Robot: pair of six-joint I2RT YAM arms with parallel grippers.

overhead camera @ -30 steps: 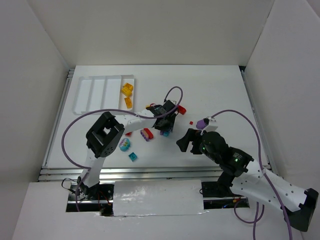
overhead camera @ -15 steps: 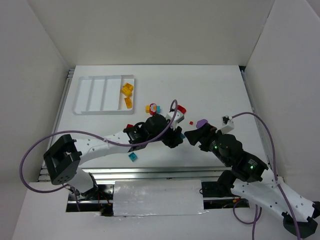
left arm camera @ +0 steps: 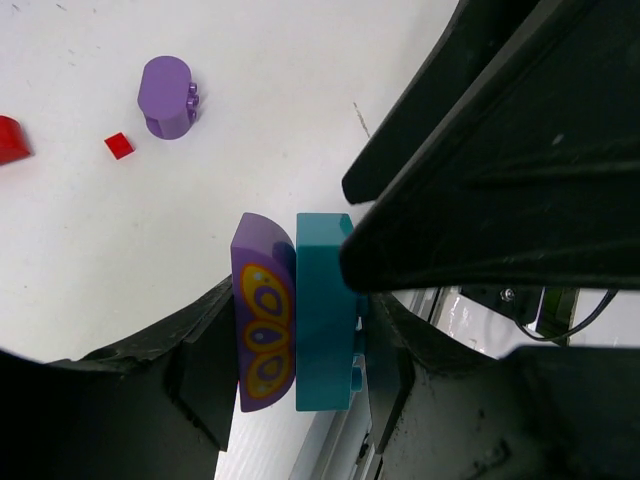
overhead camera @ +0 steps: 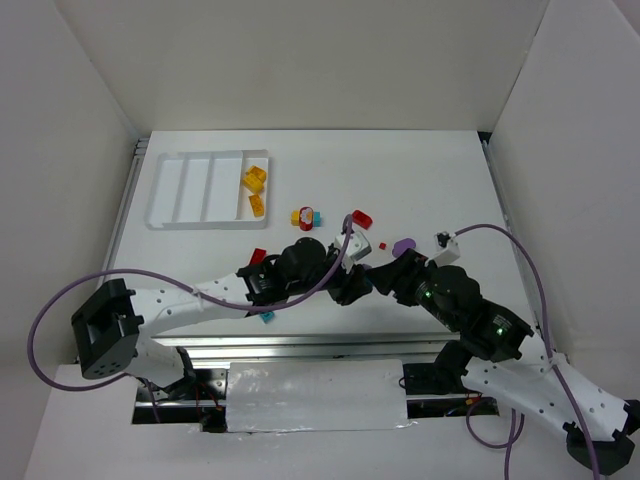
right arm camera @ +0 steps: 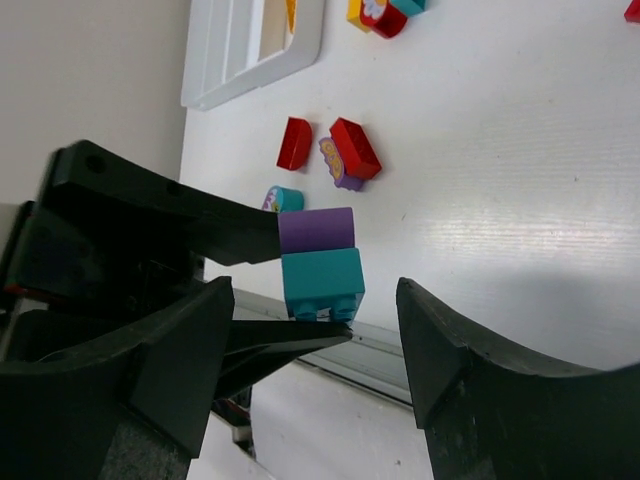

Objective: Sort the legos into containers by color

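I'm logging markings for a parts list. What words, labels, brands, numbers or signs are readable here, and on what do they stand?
No readable text in any view.
purple brick: yellow-and-purple wing pattern only, no letters or numbers.
multicoloured brick: a pale mark on it, too small to read.

White table (overhead camera: 430,170), white walls (overhead camera: 300,60)

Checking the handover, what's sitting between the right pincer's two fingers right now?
In the right wrist view, the purple-and-teal brick pair, clamped by the left pincer, with a gap either side.
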